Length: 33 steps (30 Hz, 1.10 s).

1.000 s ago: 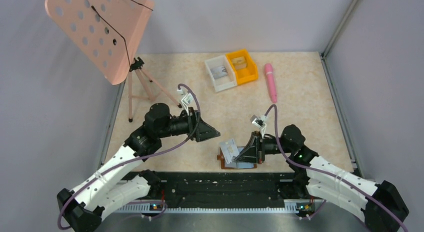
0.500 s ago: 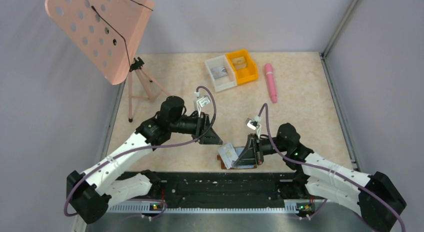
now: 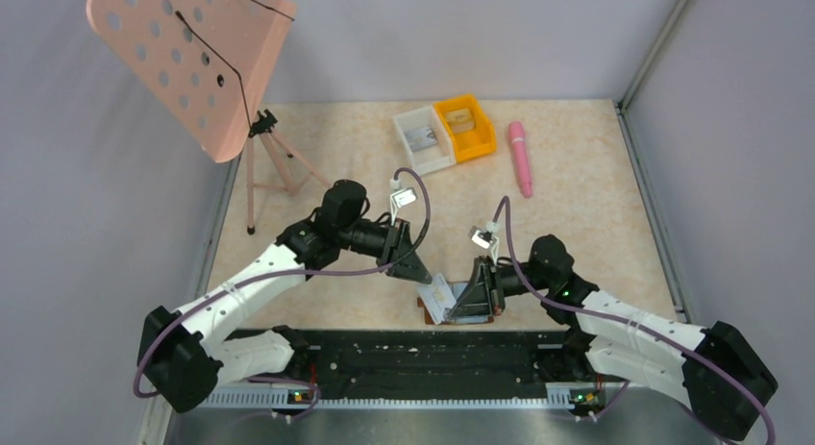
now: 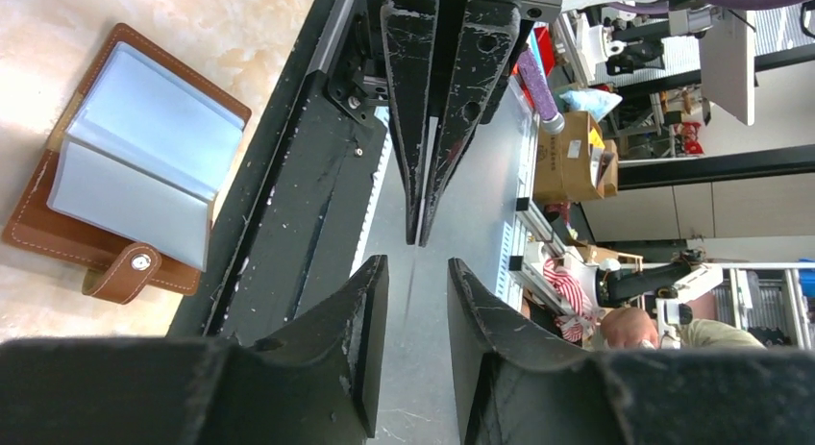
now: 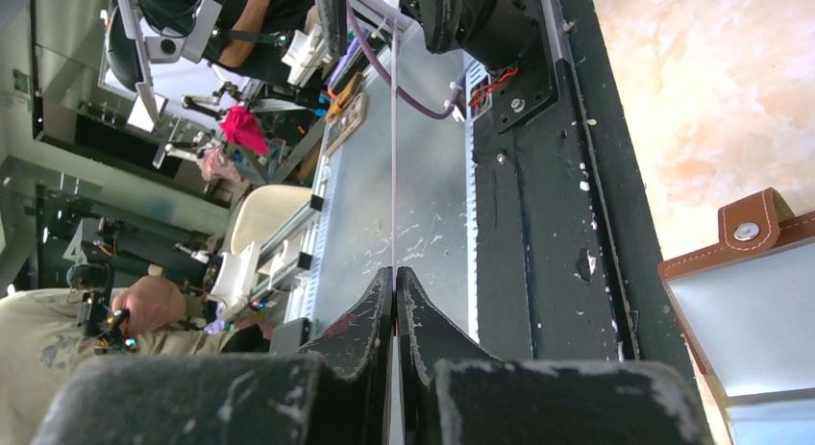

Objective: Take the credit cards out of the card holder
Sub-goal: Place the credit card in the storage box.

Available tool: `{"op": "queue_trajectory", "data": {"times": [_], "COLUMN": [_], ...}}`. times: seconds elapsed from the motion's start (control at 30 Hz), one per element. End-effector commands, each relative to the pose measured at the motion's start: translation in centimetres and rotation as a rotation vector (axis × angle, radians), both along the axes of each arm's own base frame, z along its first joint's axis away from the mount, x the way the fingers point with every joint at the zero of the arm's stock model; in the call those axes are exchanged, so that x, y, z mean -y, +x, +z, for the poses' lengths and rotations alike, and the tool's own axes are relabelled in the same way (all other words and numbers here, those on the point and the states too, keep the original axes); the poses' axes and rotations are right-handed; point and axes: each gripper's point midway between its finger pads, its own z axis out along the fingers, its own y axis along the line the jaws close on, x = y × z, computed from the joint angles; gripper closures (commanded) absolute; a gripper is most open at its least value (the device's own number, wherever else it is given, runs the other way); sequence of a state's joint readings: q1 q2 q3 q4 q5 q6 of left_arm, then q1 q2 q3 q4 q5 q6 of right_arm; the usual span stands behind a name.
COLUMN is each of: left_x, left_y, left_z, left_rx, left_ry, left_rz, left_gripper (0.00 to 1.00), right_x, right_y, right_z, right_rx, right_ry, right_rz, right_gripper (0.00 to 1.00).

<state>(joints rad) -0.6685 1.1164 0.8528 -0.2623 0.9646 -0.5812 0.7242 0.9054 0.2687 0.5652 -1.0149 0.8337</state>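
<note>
- Plain grey walls (image 3: 481, 41) close in the table (image 3: 601, 205) on three sides.
- The table top is beige and marbled, evenly lit.
- A pink perforated music stand (image 3: 183, 61) on a tripod (image 3: 269, 161) stands at its far left.
- A black rail (image 3: 432, 354) runs along the near edge.
- The wrist views show a cluttered workshop beyond, with a cardboard box (image 4: 562, 161) and a cream chair (image 5: 255, 222).

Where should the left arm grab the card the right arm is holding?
Grip the free end of the credit card that sticks out left of the right gripper. Come from the left, jaws closing on its flat faces; it is thin, with only that end free.
</note>
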Motion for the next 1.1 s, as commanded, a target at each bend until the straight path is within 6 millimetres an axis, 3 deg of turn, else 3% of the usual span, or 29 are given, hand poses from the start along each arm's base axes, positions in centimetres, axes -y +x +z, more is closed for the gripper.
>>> {"op": "queue_trajectory", "data": {"times": [0.0, 0.13, 0.27, 0.47, 0.53, 0.6, 0.73, 0.87, 0.97, 1.07], "left_x": [0.5, 0.4, 0.5, 0.5, 0.5, 0.3, 0.0, 0.2, 0.7, 1.3], "left_y": [0.1, 0.2, 0.4, 0.7, 1.3, 2.3, 5.4, 10.2, 14.4, 18.9], "left_z": [1.5, 0.9, 0.4, 0.5, 0.7, 0.8, 0.4, 0.0, 0.1, 1.1], "left_rx": [0.036, 0.029, 0.014, 0.017, 0.02, 0.007, -0.052, -0.052, -0.025, 0.008], "left_ry": [-0.064, -0.038, -0.018, -0.016, -0.017, -0.012, 0.006, 0.039, 0.059, -0.006], "left_rz": [-0.045, -0.038, -0.038, -0.034, -0.012, 0.025, 0.17, 0.368, 0.523, 0.672], "left_gripper": [0.69, 0.8, 1.0, 1.0, 1.0, 1.0, 1.0, 1.0, 1.0, 1.0], "right_x": [-0.6, -0.7, -0.8, -1.0, -1.1, -1.1, -0.6, 0.6, 1.8, 3.6], "right_y": [1.0, 1.1, 1.2, 1.6, 2.1, 2.9, 4.4, 6.4, 8.1, 9.8], "right_z": [2.1, 2.1, 2.0, 2.2, 2.2, 2.0, 2.2, 2.1, 2.1, 0.7], "right_rx": [0.068, 0.063, 0.061, 0.058, 0.052, 0.052, 0.086, 0.092, 0.096, 0.073], "right_ry": [0.06, 0.058, 0.054, 0.049, 0.031, -0.007, -0.055, -0.131, -0.167, -0.246], "right_rz": [-0.011, -0.01, -0.011, -0.021, -0.05, -0.105, -0.232, -0.402, -0.547, -0.701], "right_gripper": [1.0, 1.0, 1.0, 1.0, 0.84, 0.57, 0.34, 0.02, 0.01, 0.01]}}
